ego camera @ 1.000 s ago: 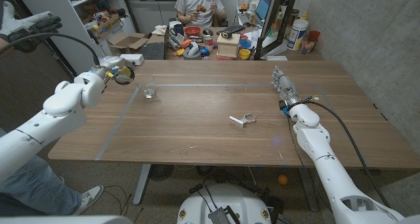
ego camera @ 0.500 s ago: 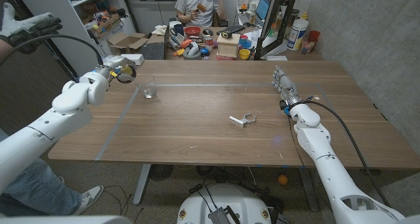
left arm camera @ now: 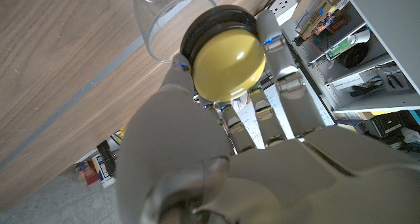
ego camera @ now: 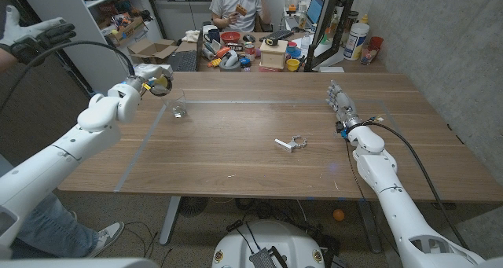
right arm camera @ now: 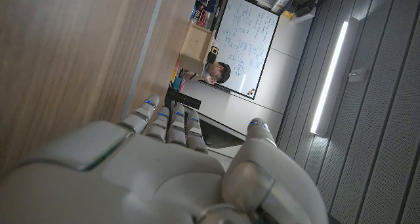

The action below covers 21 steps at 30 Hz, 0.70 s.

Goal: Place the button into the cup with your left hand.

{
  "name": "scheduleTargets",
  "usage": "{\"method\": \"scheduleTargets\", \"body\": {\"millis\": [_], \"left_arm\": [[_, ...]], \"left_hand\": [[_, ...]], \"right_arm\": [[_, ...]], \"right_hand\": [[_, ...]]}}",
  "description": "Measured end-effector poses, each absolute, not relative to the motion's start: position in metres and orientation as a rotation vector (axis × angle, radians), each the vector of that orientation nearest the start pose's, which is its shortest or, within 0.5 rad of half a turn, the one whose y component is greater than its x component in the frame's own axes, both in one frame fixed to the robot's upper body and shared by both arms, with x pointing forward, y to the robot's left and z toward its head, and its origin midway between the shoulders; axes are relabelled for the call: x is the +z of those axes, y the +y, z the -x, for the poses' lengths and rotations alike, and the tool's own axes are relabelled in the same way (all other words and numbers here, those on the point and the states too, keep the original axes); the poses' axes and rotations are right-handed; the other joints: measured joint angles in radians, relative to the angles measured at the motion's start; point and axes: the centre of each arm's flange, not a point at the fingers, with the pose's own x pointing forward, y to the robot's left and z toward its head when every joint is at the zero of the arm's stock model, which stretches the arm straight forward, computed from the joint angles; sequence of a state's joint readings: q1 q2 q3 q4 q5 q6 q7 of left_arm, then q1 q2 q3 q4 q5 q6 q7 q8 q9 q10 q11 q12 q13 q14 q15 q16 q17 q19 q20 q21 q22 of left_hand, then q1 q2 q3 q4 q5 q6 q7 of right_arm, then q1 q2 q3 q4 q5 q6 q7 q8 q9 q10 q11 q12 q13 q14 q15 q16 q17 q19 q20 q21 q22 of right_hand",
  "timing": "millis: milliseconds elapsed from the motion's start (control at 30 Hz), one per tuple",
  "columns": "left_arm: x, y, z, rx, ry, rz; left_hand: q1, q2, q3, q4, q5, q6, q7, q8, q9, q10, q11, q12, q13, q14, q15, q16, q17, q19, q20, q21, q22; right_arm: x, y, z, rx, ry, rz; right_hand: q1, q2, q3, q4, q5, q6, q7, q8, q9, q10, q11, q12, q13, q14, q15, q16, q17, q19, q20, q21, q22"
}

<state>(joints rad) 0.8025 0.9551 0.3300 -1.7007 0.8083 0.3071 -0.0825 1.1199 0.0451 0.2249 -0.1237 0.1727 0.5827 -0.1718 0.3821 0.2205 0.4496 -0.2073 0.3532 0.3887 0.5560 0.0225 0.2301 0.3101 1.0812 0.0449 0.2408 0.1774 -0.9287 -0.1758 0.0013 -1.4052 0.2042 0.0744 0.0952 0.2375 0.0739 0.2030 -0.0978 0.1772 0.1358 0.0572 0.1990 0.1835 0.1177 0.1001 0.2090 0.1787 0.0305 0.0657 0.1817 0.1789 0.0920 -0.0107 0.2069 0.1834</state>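
Near the counter's (ego camera: 236, 154) far left corner, the left hand (ego camera: 151, 82) pinches the yellow button (left arm camera: 226, 66) (black-rimmed) in its fingertips, just beside the clear cup (ego camera: 179, 109). Toward the right edge, the right hand (ego camera: 339, 100) holds nothing, fingers straight, close together.

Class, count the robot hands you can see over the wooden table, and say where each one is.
2. The left robot hand is at the table's far left edge, holding a round yellow button beside the clear glass cup. The right robot hand is near the far right side.
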Motion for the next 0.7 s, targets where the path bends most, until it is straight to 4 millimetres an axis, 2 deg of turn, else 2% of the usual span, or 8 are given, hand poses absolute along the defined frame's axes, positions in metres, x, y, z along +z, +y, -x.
{"method": "scheduleTargets", "body": {"millis": [400, 700], "left_arm": [[0.114, 0.400, -0.589, 0.503, -0.383, -1.699], [0.115, 0.401, -0.596, 0.498, -0.382, -1.695]], "left_hand": [[0.002, 0.000, 0.001, 0.002, -0.001, 0.000, 0.000, 0.008, 0.000, 0.005, -0.005, -0.002, 0.000, 0.005, 0.004, -0.004, 0.000, -0.002, 0.002, -0.005, -0.001], [0.002, 0.000, 0.002, 0.003, 0.002, 0.000, 0.000, 0.008, 0.001, 0.011, 0.000, -0.002, 0.001, 0.006, 0.005, 0.001, 0.000, -0.003, 0.000, -0.005, -0.001]], "right_arm": [[-0.031, -0.291, -0.648, 0.064, -0.547, -0.009], [-0.030, -0.293, -0.649, 0.062, -0.544, -0.007]], "right_hand": [[0.000, 0.000, 0.000, 0.000, 0.000, 0.000, 0.000, 0.000, 0.000, 0.000, 0.000, 0.000, 0.001, 0.000, 0.000, 0.000, 0.000, 0.000, 0.000, 0.000, 0.000], [0.000, 0.000, 0.000, 0.000, 0.000, 0.000, 0.000, 0.000, 0.000, 0.000, 0.000, 0.000, 0.001, 0.000, 0.000, 0.000, 0.000, 0.000, 0.000, 0.000, 0.000]]}}
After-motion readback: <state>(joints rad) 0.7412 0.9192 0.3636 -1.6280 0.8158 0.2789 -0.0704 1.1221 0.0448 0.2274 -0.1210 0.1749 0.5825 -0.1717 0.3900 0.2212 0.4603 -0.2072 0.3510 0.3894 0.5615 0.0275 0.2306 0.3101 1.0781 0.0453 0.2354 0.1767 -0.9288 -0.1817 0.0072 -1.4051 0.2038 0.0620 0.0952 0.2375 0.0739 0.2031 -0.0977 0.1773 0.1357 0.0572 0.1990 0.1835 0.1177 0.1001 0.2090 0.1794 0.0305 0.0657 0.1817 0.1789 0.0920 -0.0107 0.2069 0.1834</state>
